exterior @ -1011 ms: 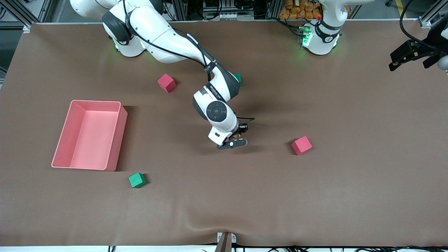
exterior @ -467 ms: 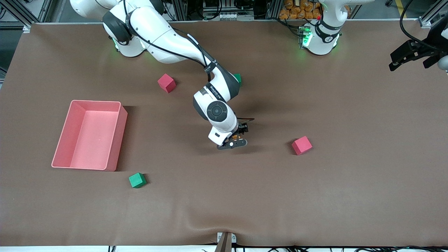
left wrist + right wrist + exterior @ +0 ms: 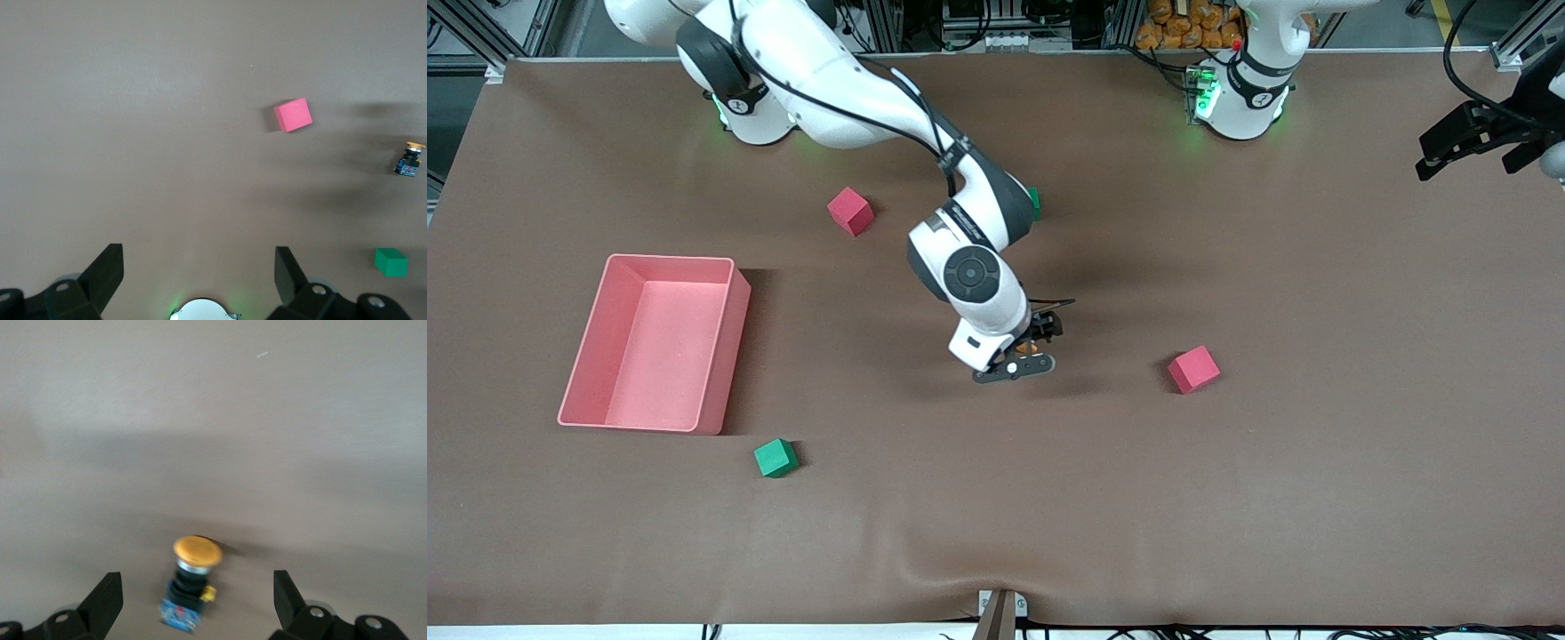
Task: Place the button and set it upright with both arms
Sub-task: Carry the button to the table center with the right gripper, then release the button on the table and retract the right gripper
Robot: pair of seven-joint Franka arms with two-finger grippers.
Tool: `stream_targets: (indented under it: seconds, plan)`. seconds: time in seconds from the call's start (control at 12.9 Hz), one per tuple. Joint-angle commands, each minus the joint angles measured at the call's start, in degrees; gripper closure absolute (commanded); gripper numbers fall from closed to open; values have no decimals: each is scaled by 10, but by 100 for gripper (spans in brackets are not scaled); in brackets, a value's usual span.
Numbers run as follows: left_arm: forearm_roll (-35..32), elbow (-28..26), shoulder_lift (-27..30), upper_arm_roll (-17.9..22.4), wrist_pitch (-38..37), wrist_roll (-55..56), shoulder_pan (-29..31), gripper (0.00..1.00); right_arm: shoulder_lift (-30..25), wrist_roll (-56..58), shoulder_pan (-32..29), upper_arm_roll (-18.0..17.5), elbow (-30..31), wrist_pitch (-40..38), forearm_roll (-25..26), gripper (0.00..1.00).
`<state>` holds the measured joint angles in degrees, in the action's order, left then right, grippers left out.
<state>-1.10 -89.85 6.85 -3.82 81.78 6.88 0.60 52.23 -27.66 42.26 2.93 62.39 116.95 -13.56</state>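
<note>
Now right gripper point(image 3: 1036, 348) spread apart over the button point(image 3: 191, 583), not gripping it; left gripper point(image 3: 199, 277) waits spread apart, well away from the button.

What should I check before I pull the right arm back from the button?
1. Right claw open, fingers apart either side of the button: ok.
2. Button free of the fingers: ok, a gap shows on both sides.
3. Button upright, orange cap on top, base on the table: no, it lies on its side, though the right wrist view is slightly blurred.
4. Left claw open and holding nothing, left arm waiting at its end of the table: ok.
5. Nearest red cube apart from the button: ok.
6. Straight lift path above the button: ok.
</note>
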Motion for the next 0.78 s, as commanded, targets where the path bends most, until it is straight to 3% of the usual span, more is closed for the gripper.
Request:
stream_targets:
  seconds: [0.0,0.31,0.7]
  plan:
    - [-11,8,-3,-2,-7,-5,2,0,-54,-4,-59,-3,7,-79,6,0]
    - [-11,6,-3,-3,-7,-6,3,0,-137,12,-146,0,7,-195,8,0]
    - [-11,6,-3,-3,-7,-6,3,0,-204,85,-277,-3,11,-276,9,0]
